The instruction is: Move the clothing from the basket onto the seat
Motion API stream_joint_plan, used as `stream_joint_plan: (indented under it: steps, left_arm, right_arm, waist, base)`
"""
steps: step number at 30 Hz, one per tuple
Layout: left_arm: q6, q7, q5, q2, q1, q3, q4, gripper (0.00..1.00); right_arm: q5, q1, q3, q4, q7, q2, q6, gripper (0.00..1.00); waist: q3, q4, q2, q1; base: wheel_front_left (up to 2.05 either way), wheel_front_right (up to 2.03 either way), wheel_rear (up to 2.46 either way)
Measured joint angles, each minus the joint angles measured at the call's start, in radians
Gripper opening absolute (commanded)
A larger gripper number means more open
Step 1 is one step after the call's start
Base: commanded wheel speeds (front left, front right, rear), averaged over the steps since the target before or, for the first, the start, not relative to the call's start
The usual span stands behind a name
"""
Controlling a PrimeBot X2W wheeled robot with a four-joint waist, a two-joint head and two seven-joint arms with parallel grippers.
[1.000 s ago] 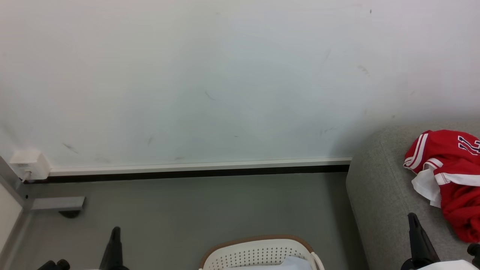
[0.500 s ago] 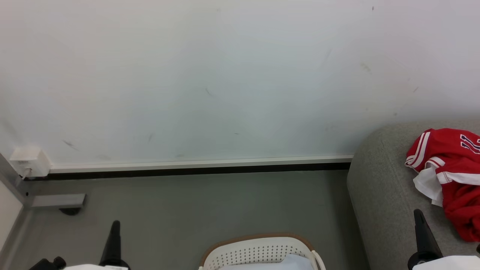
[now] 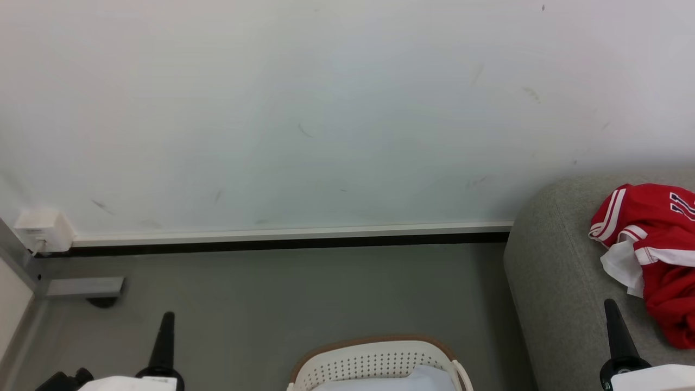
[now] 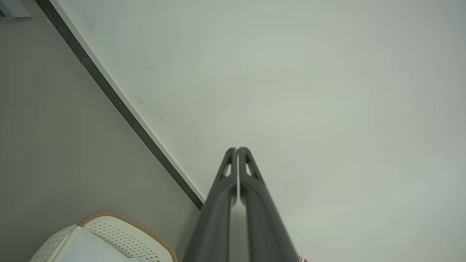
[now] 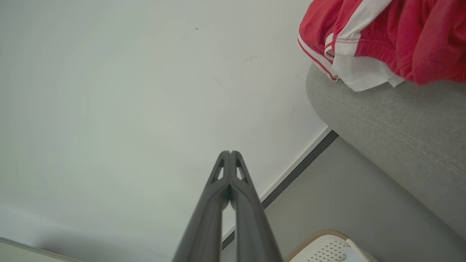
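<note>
Logging clothing (image 3: 662,260) as a crumpled red heap on top of seat (image 3: 554,282), at right edge of head view and cut off by it. Reading its long axis as running from wall (image 3: 326,108) end toward robot, with white lining flap pointing left toward seat's rounded corner and number print at far end. Finding basket (image 3: 374,361) on floor (image 3: 304,293) at bottom centre, near seat, pale cloth (image 3: 418,380) inside. Recording left gripper (image 3: 167,317) clenched on nothing, fingers pressed together; same for right gripper (image 3: 611,304). Comparing with a second ago: whole scene sitting slightly higher in frame, so camera shift; heap unchanged on seat; both fingertips poking further above bottom edge.
</note>
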Motion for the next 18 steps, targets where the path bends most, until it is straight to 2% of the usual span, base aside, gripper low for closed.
stream_joint_plan:
  steps: [18]
  left_arm:
    - [0.0,0.047,-0.159,0.0,-0.019,0.008,-0.017,0.0]
  right_arm:
    - [0.161,-0.016,-0.027,0.0,0.044,0.007,0.0,0.0]
  waist:
    - [0.013,0.004,0.0,0.0]
  base:
    - [0.0,0.0,0.0]
